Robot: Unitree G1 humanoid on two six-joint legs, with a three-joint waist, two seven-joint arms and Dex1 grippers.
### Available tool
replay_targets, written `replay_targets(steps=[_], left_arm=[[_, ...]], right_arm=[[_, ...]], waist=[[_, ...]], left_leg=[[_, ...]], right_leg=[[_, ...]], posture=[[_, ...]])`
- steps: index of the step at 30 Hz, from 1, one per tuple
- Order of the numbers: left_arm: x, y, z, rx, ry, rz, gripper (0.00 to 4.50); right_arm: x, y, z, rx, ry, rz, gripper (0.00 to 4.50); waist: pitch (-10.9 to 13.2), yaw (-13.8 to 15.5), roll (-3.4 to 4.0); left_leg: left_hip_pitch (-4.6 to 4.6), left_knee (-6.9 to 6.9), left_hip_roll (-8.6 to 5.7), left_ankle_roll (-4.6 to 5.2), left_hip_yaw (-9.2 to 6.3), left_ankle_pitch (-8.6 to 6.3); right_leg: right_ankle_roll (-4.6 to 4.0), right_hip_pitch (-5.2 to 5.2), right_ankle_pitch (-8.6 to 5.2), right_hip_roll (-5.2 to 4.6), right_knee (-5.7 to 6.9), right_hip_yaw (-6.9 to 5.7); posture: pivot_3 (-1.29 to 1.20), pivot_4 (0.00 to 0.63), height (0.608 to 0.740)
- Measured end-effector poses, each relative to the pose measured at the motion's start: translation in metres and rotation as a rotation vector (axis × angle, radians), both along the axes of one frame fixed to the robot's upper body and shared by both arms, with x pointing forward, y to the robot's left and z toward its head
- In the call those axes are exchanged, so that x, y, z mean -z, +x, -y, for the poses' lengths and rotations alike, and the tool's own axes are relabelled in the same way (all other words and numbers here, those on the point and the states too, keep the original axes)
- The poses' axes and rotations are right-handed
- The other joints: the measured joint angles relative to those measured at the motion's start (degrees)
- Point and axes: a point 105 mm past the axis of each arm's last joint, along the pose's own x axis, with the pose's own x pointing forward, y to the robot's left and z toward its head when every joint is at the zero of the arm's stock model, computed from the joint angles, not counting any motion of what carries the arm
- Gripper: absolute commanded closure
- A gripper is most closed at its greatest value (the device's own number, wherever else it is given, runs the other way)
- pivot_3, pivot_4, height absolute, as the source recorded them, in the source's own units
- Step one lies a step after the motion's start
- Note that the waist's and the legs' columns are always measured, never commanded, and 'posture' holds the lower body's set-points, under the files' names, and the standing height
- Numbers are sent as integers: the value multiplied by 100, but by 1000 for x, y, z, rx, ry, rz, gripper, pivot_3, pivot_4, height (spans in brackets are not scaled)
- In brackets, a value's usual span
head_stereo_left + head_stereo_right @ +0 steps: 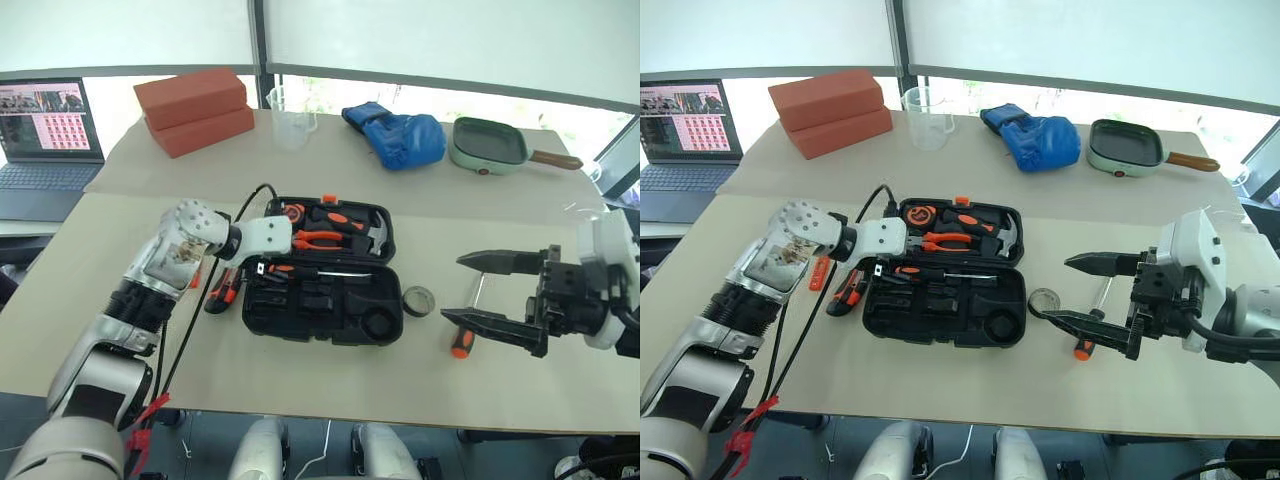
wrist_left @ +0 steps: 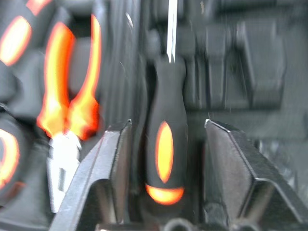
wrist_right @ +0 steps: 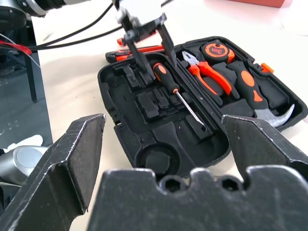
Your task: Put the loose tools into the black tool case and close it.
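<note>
You see the open tool case (image 1: 322,270) mid-frame on the worktop (image 1: 300,370), tape roll (image 1: 418,300) just right of it, utility knife (image 1: 224,287) left.

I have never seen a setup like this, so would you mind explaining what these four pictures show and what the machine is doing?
This is a humanoid robot with two arms, each ending in a two-fingered gripper. Two pictures come from its head, looking down on a table; the other two come from cameras on its wrists. An open black tool case lies in the middle. The left gripper is over the case, its fingers open on either side of a screwdriver lying in its slot. The right gripper hangs open and empty above a second screwdriver on the table, beside a small tape roll. A utility knife lies left of the case.
</note>
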Motion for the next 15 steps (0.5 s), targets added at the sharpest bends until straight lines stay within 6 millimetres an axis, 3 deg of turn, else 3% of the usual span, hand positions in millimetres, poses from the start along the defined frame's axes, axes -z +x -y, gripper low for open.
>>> replay_targets(steps=[2, 6, 9, 12, 15], left_arm=[[-5, -3, 1, 13, -5, -1, 1891], [-8, -5, 2, 22, -1, -3, 574], [-12, -2, 5, 33, 14, 24, 574], [-6, 1, 7, 46, 33, 28, 1325], [6, 2, 9, 64, 52, 4, 2473]], right_arm=[[0, 0, 0, 0, 0, -1, 0], [0, 0, 1, 1, 1, -2, 0], [0, 0, 1, 1, 1, -3, 0], [2, 0, 1, 5, -1, -9, 0], [3, -2, 2, 13, -3, -11, 0]], waist=[[0, -20, 0], [0, -27, 0], [0, -20, 0], [0, -24, 0], [0, -29, 0]], left_leg=[[1, 0, 0, 0, 0, 0], [2, 0, -1, 0, 0, 0], [2, 2, -3, 0, 0, 0], [3, 1, -3, 0, 0, 0], [1, 1, -2, 0, 0, 0]], right_leg=[[0, 0, 0, 1, 3, 1], [0, 1, -1, 1, 3, 1], [1, 2, -1, 0, 2, 1], [1, 2, -1, 1, 2, 2], [1, 0, -1, 1, 3, 2]], posture=[[0, 150, 738], [0, 150, 738], [0, 150, 738], [0, 150, 738], [0, 150, 738]])
